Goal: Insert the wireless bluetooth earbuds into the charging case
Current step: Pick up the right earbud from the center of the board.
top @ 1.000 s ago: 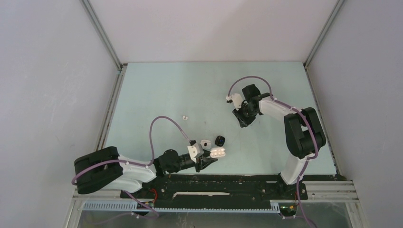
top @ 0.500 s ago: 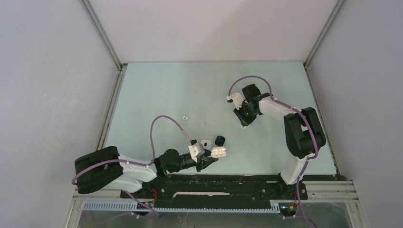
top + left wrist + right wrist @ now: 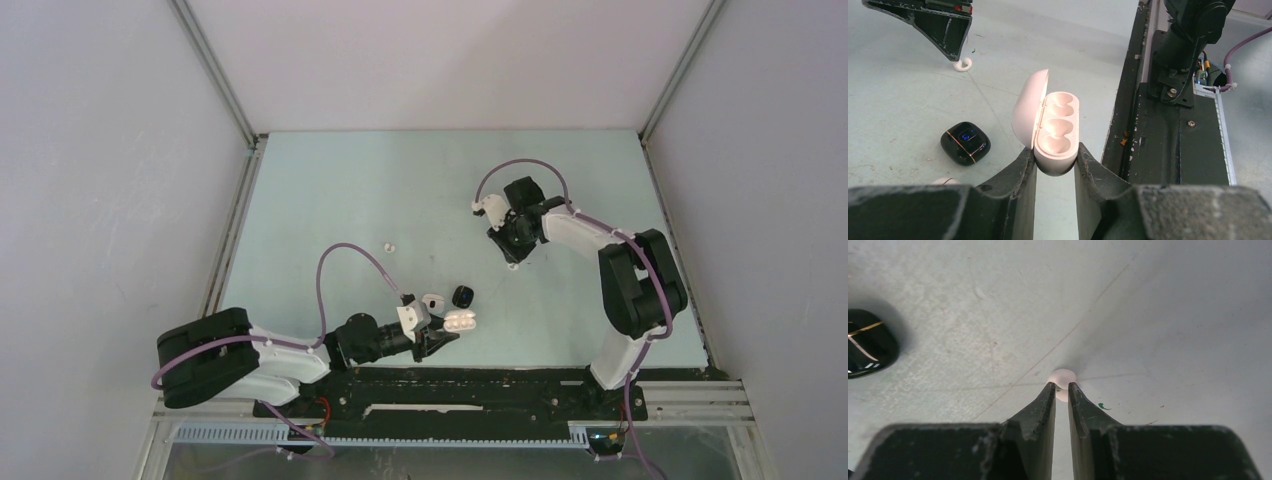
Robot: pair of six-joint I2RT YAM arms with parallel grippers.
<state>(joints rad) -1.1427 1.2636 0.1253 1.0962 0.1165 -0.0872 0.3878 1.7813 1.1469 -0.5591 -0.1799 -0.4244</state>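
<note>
Over the last second the right gripper [image 3: 1061, 386] has drawn its jaws in from a wider stance, and they now stand almost together with the white earbud [image 3: 1062, 377] just beyond their very tips, the bud still resting on the table [image 3: 1158, 305], well apart from the case. Whether they have a pinch on it yet, and how firm, I cannot tell, since the views do not show whether the fingers press on the bud. The left gripper [image 3: 1054, 160] has not shifted: it is clamped on the lower end of the charging case [image 3: 1055, 127], lid swung back and both wells bare (ready to receive). So whether or not the grip has still to be made, lift and carry remain. A black case [image 3: 965, 142] lies just beside, and a second earbud [image 3: 389, 245] waits farther left.
</note>
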